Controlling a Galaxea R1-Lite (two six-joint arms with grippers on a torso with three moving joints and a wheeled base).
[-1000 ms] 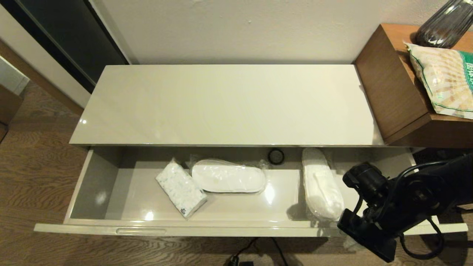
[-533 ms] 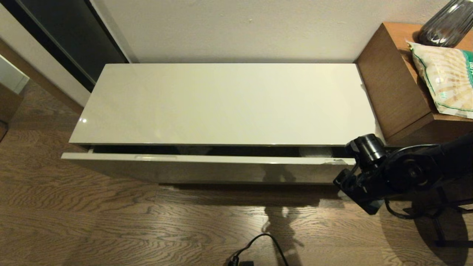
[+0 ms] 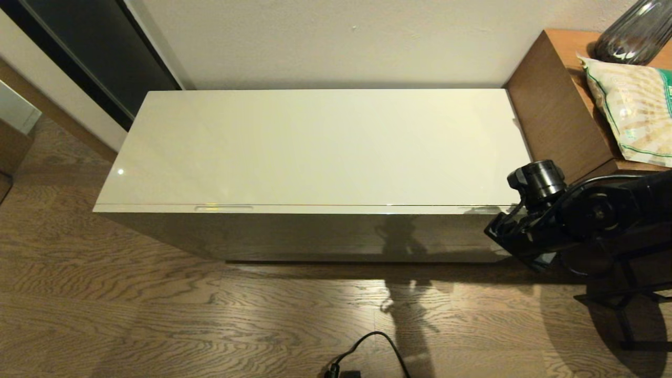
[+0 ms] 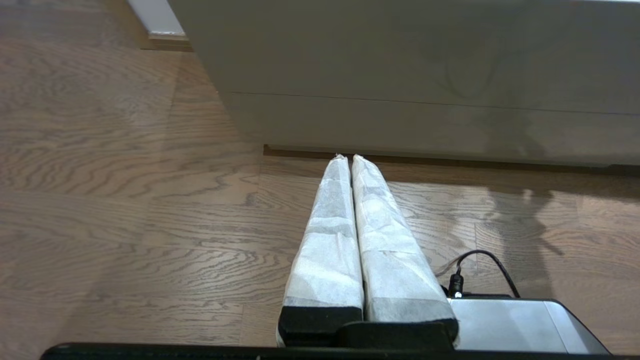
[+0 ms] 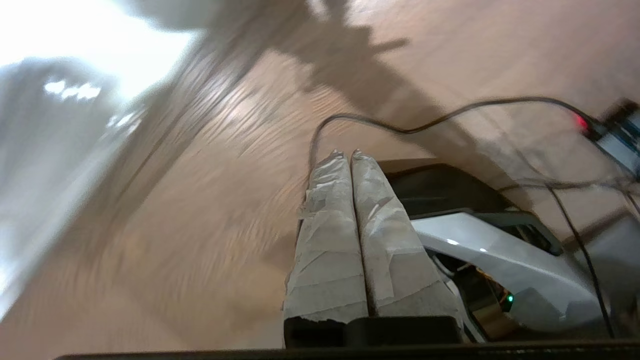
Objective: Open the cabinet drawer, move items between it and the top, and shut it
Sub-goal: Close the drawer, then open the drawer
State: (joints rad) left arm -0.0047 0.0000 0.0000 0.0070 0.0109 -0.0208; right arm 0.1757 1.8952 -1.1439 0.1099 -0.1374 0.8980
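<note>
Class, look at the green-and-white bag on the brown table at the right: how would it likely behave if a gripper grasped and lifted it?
The green-and-white bag would probably sag, since its film looks soft and wrinkled. Its shiny surface may slip between fingers. It lies flat on the brown table, so it is unlikely to roll or tip.

A brown wood-grain floor (image 3: 157, 315) runs under everything, glossy where light pools on it. A plain pale wall (image 3: 336, 42) rises behind it. Left of the wall stands a dark panel (image 3: 100, 58) with a pale frame. At the wall's right end sits a taller brown wooden table (image 3: 551, 115), carrying a ribbed dark glass vase (image 3: 635, 29) and a green-and-white packet (image 3: 635, 115). A black cable (image 3: 367, 349) lies on the floor.
</note>
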